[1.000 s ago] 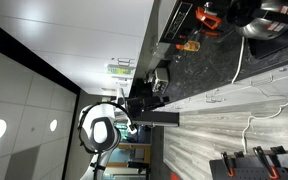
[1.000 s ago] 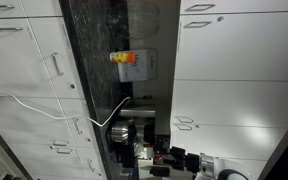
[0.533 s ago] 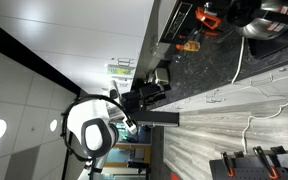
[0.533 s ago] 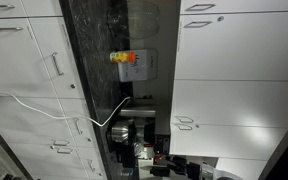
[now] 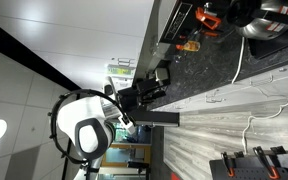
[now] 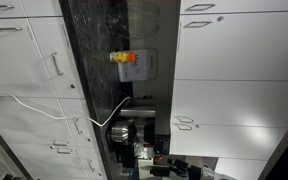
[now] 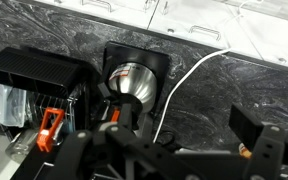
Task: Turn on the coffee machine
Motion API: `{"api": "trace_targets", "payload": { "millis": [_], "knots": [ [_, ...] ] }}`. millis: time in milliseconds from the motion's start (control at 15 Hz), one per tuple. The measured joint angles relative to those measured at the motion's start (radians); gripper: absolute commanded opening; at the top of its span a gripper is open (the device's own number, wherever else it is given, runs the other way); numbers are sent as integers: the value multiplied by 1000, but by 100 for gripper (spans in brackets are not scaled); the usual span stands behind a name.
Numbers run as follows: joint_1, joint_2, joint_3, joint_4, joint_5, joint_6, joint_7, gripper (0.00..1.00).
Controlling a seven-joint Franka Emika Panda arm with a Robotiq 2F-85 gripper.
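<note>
The coffee machine point(image 7: 134, 82) is a small black box with a grey-silver round part. It stands on the dark stone counter and sits upper left of centre in the wrist view. It also shows in both exterior views point(image 5: 158, 75) point(image 6: 134, 130). My gripper point(image 7: 184, 135) is open and empty. It hovers over the counter just to the right of the machine, and its dark fingers frame the lower part of the wrist view. In an exterior view the gripper point(image 5: 150, 93) is close beside the machine, not clearly touching it.
A white cable point(image 7: 189, 75) runs across the counter next to the machine. A black rack point(image 7: 34, 80) with an orange part stands to its left. A small orange item point(image 5: 189, 45) stands farther along the counter. White cabinets point(image 6: 234, 60) line the wall.
The arm has swung: its white joint has moved left and grown larger in the exterior view, and the black forearm and gripper have reached closer to the coffee machine.
</note>
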Motion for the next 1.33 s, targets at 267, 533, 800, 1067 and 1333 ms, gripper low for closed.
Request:
{"api": "trace_targets", "payload": {
  "millis": [267, 533, 800, 1067, 1333],
  "knots": [
    [-1, 2, 0, 2, 1, 4, 1, 100],
    [-1, 25, -19, 29, 0, 50, -13, 73],
    [-1, 94, -67, 77, 0, 114, -75, 42],
    [1, 188, -116, 130, 15, 175, -145, 12],
    [19, 265, -145, 165, 76, 224, -234, 12]
  ]
}}
